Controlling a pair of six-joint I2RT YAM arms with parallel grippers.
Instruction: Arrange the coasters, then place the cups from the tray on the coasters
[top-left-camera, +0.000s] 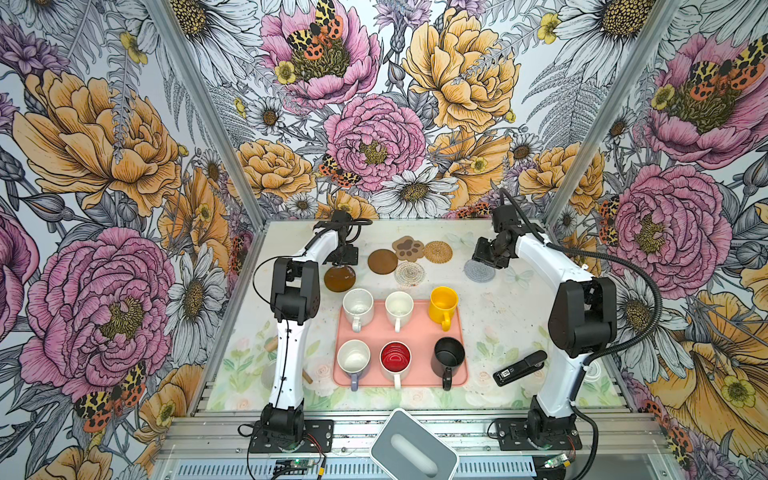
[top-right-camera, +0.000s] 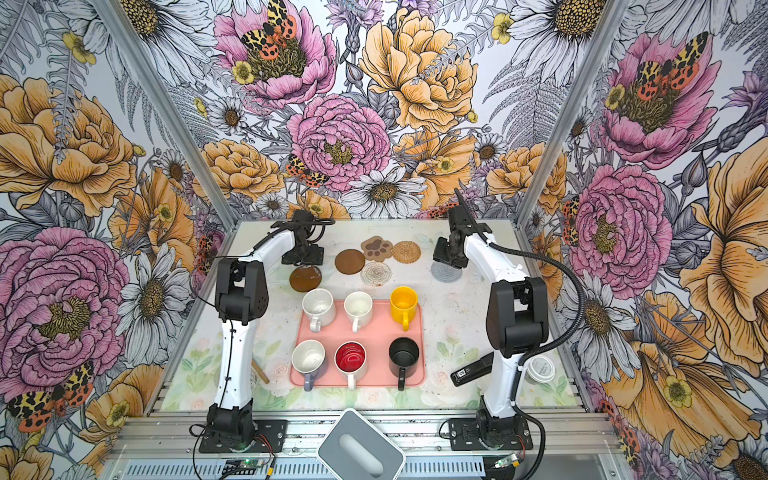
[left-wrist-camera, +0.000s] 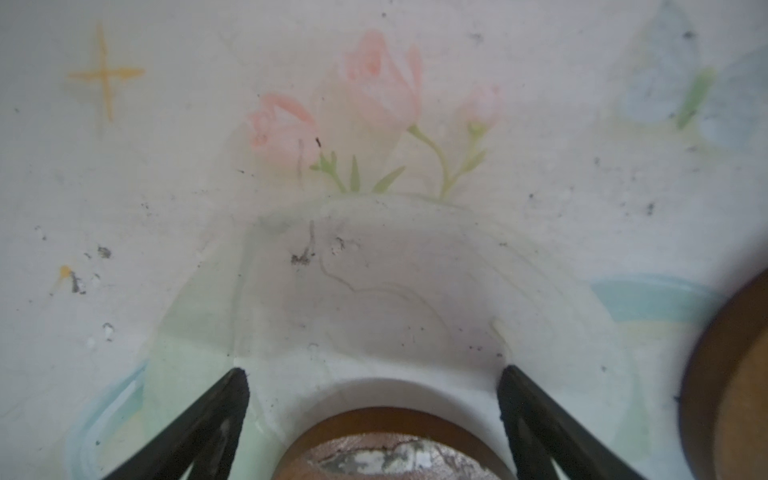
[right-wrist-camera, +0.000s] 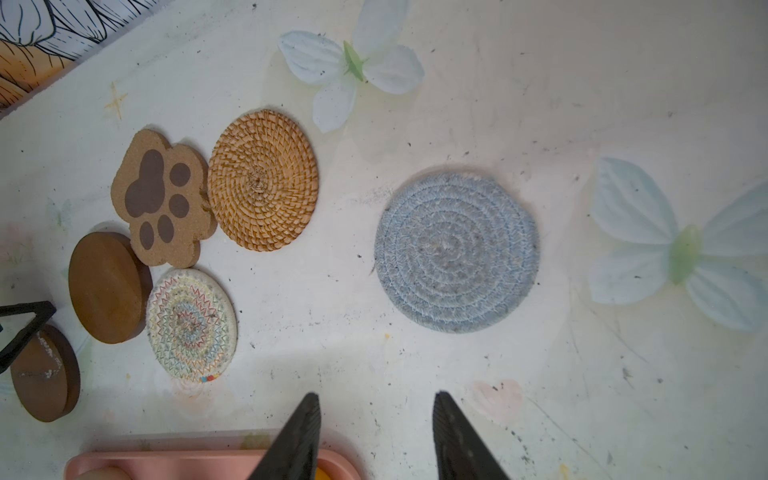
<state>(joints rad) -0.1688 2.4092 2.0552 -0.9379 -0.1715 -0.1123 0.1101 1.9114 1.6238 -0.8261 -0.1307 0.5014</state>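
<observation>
Six cups stand on the pink tray (top-left-camera: 419, 332): two white (top-left-camera: 358, 305) (top-left-camera: 399, 307), yellow (top-left-camera: 443, 305), lavender (top-left-camera: 353, 359), red-inside (top-left-camera: 395, 359), black (top-left-camera: 448, 355). Behind the tray lie the coasters: brown disc (top-left-camera: 382, 261), paw print (top-left-camera: 408, 248), rattan (top-left-camera: 438, 252), whitish woven (top-left-camera: 409, 273), grey-blue (top-left-camera: 480, 272). My left gripper (left-wrist-camera: 374, 374) is open over a second brown disc (left-wrist-camera: 390, 444), which lies flat between the wide-spread fingers with gaps on both sides. My right gripper (right-wrist-camera: 376, 399) hovers open and empty beside the grey-blue coaster (right-wrist-camera: 457, 253).
A black stapler (top-left-camera: 519, 368) lies right of the tray. A white-lidded container (top-right-camera: 540, 368) sits behind the right arm. A grey rounded box (top-left-camera: 413, 446) is at the front edge. A wooden piece (top-left-camera: 271, 345) shows beside the left arm.
</observation>
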